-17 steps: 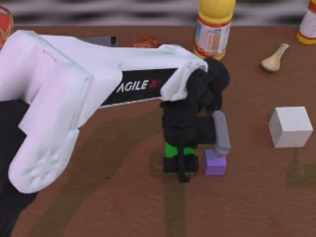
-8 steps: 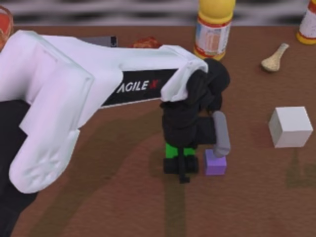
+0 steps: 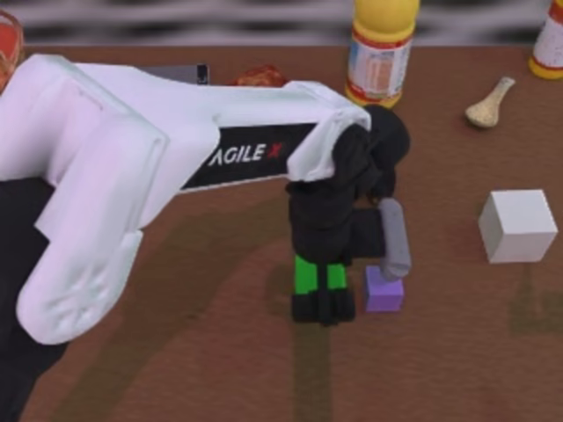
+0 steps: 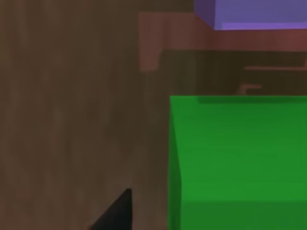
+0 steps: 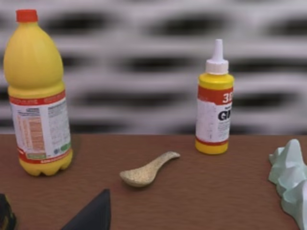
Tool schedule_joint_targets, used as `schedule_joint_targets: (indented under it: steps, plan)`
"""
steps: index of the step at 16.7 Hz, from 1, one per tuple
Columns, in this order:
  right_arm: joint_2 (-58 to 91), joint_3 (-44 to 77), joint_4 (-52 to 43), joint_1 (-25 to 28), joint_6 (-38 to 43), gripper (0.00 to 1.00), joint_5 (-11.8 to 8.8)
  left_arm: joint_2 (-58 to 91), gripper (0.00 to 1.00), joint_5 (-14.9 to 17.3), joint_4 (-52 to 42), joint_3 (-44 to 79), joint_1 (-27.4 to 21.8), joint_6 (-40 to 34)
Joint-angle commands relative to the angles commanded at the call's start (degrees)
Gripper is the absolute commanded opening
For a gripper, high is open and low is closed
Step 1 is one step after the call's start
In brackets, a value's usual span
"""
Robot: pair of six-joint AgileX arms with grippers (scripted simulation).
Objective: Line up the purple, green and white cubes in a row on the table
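Fingers of the left gripper (image 3: 323, 303) release the matte bright-green cube (image 3: 318, 275), setting it at nine o'clock of the small light-purple cube (image 3: 383, 288), starting the row on the wood-grain counter (image 3: 176, 352).

Perhaps a rendered test bench: wood-grain table (image 3: 457, 352), bottles, blurred striped backdrop.

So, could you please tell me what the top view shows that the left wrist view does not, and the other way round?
Only the top view shows the left arm, the white cube, a yellow bottle and a spoon. Only the left wrist view shows bare table in the gap between two cubes close up. Both show the green cube and the purple cube beside it.
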Motion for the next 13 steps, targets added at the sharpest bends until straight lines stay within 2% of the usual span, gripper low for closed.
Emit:
schedule_joint_targets:
  steps: [8, 13]
  plan:
    - [0.0, 0.0, 0.0, 0.0, 0.0, 1.0, 0.0, -0.09, 1.0, 0.0, -0.2, 0.16, 0.16, 0.0]
    - [0.0, 0.0, 0.0, 0.0, 0.0, 1.0, 0.0, -2.31, 1.0, 0.05, -7.87, 5.35, 0.8, 0.04]
